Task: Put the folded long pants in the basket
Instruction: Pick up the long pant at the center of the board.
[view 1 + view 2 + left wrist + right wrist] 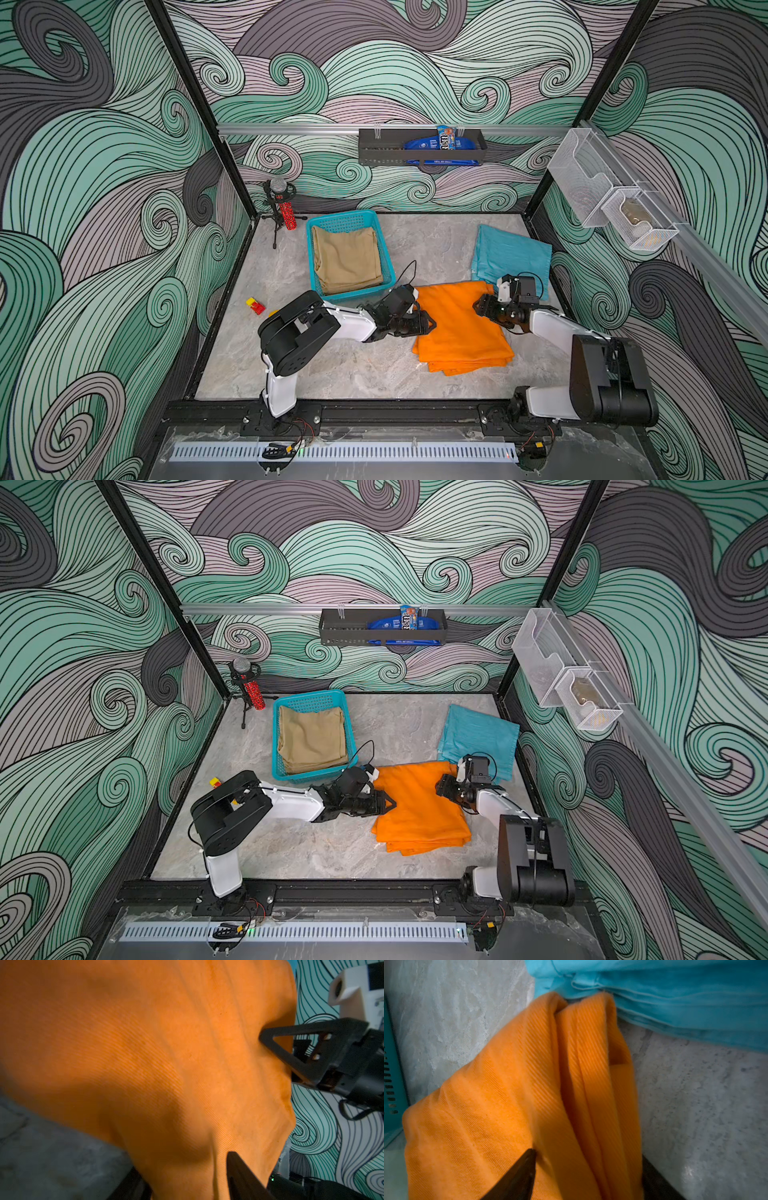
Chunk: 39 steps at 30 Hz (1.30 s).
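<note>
The orange folded pants (461,332) (419,808) lie on the marble table, right of the turquoise basket (345,220) (309,702). Khaki pants (347,259) fill the basket. Teal pants (511,257) (675,1001) lie flat at the back right. My left gripper (424,322) (185,1176) grips the orange cloth's left edge, which bulges between its jaws. On the far right corner of the orange pants, my right gripper (482,307) (589,1172) is closing on bunched folds. One of the right gripper's fingers (311,1030) shows in the left wrist view, pressing on the cloth.
A black wall tray (422,151) with blue packets hangs on the back wall, and white mesh bins (611,199) on the right wall. A small tripod with a red cylinder (282,208) stands at the back left. A red-and-yellow block (254,306) lies left of the left arm.
</note>
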Motion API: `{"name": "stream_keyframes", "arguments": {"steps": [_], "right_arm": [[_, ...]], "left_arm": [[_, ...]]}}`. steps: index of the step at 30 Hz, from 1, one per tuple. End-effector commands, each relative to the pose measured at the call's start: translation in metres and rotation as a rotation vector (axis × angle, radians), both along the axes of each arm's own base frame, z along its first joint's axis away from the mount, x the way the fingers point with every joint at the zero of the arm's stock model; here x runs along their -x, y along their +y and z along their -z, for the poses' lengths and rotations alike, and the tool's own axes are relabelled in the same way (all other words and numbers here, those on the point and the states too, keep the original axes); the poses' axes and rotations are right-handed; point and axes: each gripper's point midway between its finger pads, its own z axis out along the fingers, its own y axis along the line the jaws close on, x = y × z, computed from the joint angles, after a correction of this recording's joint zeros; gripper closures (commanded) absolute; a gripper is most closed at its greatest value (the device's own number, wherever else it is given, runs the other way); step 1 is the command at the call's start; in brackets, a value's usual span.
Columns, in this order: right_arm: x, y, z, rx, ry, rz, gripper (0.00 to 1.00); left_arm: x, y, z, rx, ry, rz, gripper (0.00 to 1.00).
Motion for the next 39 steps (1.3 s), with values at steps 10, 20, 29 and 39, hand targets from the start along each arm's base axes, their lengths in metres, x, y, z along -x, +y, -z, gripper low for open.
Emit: {"name": "stream_keyframes", "arguments": {"steps": [10,20,29,39], "right_arm": [[0.024,0.026,0.015,-0.059,0.092,-0.064,1.00],[0.004,0.035,-0.034,-0.094,-0.030,-0.065,1.00],[-0.009,0.040,-0.074,-0.121,-0.110,-0.071,1.00],[-0.015,0.045,-0.096,-0.143,-0.150,-0.076,1.00]], "left_arm": [[0.016,-0.004,0.021,-0.022,0.067,0.061,1.00],[0.008,-0.031,-0.043,0.111,-0.011,0.092,1.00],[0.000,-0.040,-0.095,0.185,-0.087,0.100,1.00],[-0.003,-0.039,-0.108,0.191,-0.118,0.103,1.00]]}}
